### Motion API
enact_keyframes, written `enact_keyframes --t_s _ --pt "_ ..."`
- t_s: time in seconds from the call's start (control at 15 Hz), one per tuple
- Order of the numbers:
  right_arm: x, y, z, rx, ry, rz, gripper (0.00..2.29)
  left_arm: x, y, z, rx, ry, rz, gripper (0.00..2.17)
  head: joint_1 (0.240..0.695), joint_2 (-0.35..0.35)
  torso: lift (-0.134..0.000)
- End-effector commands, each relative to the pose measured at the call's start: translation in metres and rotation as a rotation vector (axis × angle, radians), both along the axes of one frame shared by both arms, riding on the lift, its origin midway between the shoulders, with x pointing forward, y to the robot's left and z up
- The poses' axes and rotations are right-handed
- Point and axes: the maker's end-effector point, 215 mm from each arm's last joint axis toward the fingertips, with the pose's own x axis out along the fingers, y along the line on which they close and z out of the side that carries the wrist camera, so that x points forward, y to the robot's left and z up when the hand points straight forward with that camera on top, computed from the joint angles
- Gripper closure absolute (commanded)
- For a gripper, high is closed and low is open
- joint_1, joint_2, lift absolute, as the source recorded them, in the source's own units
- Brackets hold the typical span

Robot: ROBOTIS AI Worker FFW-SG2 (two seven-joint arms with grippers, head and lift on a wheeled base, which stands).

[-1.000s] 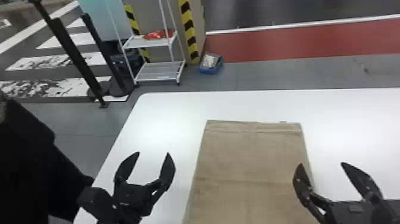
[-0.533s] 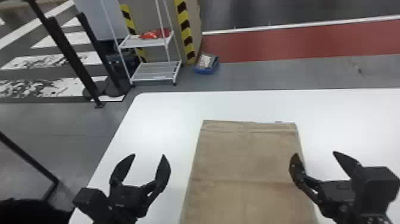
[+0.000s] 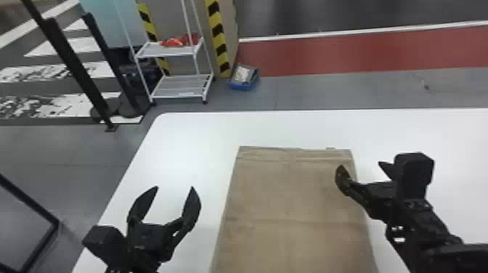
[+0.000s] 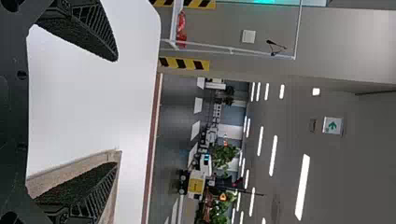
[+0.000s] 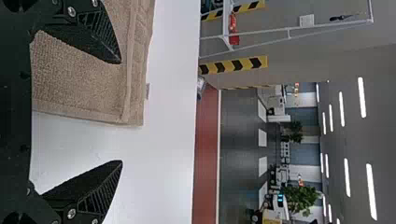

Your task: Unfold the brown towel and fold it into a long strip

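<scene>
In the head view, your flat, rectangular brown fabric towel (image 3: 290, 203) lies on the smooth white counter (image 3: 188, 145), with your black two-fingered left end effector (image 3: 175, 187) and right end effector (image 3: 360, 165) near its sides. The left wrist view shows you fingers spread apart; the right wrist view, likewise.

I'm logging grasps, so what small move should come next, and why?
Probably lower the right gripper and close it on the brown towel near its far right corner: the gripper stands open, one finger over the towel, the other beyond its right edge.
</scene>
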Motion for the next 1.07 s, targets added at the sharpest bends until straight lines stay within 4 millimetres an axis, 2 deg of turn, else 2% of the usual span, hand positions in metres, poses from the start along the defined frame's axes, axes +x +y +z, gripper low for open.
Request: enact_keyframes --t_s 0.0,0.13,0.27,0.6,1.0 --pt "0.019 0.008 -0.006 0.018 0.018 0.033 0.13 0.003 -0.001 -0.001 -0.004 0.0 -0.003 0.08 0.695 0.205 -0.116" --pt "0.032 0.014 -0.016 0.012 0.042 0.064 0.13 0.007 -0.004 -0.002 -0.004 0.001 -0.011 0.08 0.695 0.21 -0.116" --pt "0.036 0.019 -0.025 0.014 0.06 0.092 0.13 0.008 -0.008 -0.003 -0.006 0.002 -0.018 0.08 0.695 0.21 -0.116" --pt "0.029 0.027 -0.042 0.013 0.1 0.125 0.22 0.013 -0.014 -0.005 -0.005 0.004 -0.038 0.08 0.695 0.21 -0.116" --pt "0.027 0.03 -0.044 0.006 0.104 0.134 0.38 0.012 -0.015 -0.007 -0.004 0.01 -0.045 0.08 0.695 0.213 -0.116"
